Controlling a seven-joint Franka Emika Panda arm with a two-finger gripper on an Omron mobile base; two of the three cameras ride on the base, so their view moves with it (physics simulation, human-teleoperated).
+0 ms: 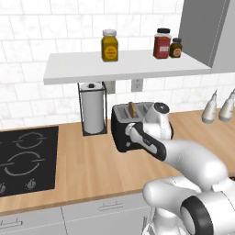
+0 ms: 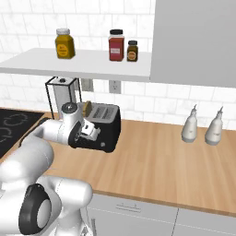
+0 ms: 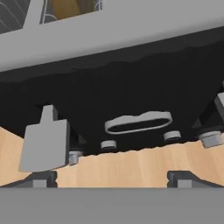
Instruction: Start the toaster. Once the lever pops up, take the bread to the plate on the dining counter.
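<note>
The room is a kitchen with a white tiled wall (image 1: 27, 55) behind a long wood counter (image 1: 87, 170), grey drawers (image 1: 101, 213) below it and a grey cabinet (image 2: 193, 41) above its right part. A white shelf (image 1: 124, 66) hangs on the wall over the counter. A black cooktop (image 1: 25, 158) is set into the counter at the left.

The toaster (image 2: 103, 126) stands on the counter below the shelf, just right of the towel holder (image 1: 93, 109), which holds an upright white roll. The bread (image 1: 133, 109) stands upright in the toaster's second slot from the left, its top edge poking above the silver top; in the hand view a tan patch of it (image 3: 65, 8) shows inside the slot. The other slots look empty.

On the shelf stand three jars: a yellow jar (image 1: 109, 45) towards the left, a red jar (image 1: 162, 43) further right, and a small brown jar (image 1: 176, 47) just right of the red one. Two white bottles (image 2: 203, 125) stand side by side on the counter, well right of the toaster.

The gripper (image 3: 111, 178) is close to the toaster's black front, low down, its jaws spread wide and holding nothing; between the tips lie bare wood and the toaster's lower edge. The grey lever (image 3: 43, 146) sits near the left fingertip, with small knobs (image 3: 173, 136) along the bottom of the front
</note>
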